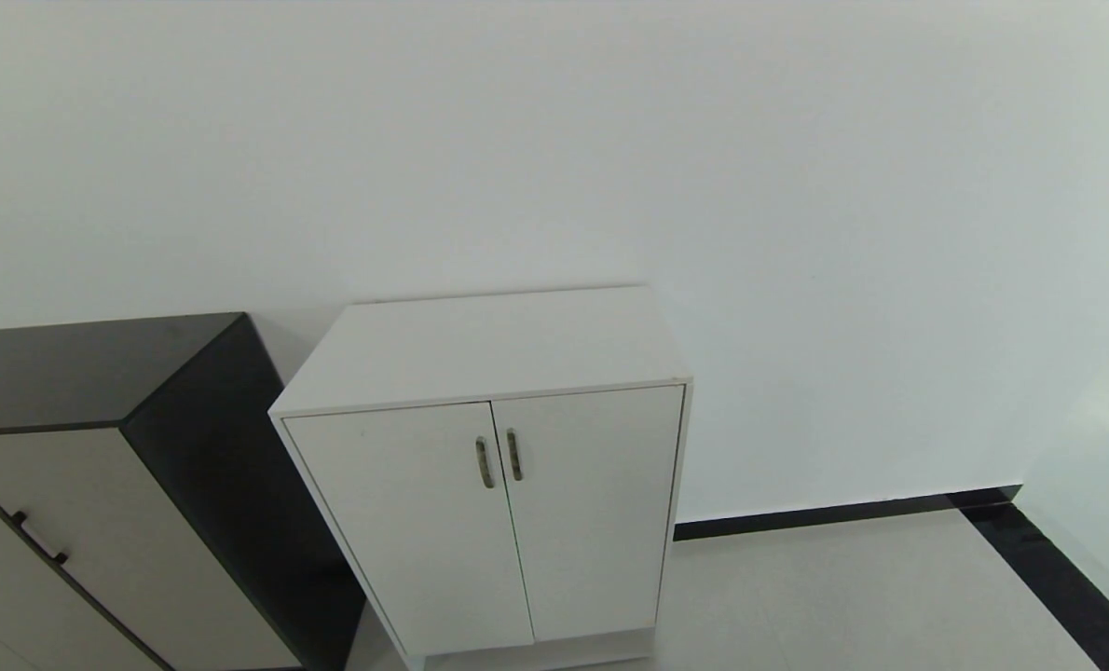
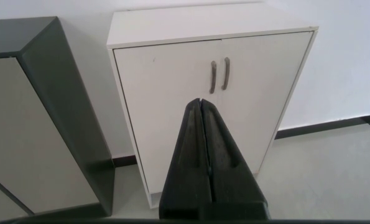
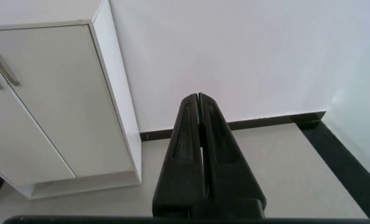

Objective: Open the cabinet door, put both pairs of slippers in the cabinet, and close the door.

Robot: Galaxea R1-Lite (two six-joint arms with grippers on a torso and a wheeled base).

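White cabinet (image 1: 485, 354) stands against the pale wall (image 1: 610, 140), and both of its doors are closed. The left door (image 1: 405, 531) and the right door (image 1: 592, 513) meet at a seam down the middle. Two slim metal pulls stand upright on either side of that seam, the left handle (image 1: 485, 462) and the right handle (image 1: 514, 455) close together.

My left gripper (image 2: 200, 102) has its black jaws pressed together with nothing between them. It hangs in front of the cabinet doors, apart from them.

My right gripper (image 3: 199, 98) is also pressed together and empty. It hangs off the cabinet's right side, above the grey floor (image 1: 843, 596), with the black skirting strip (image 1: 825, 513) beyond it.

To the left, just beside the white cabinet, stands a dark cabinet (image 1: 200, 438) with a pale front.
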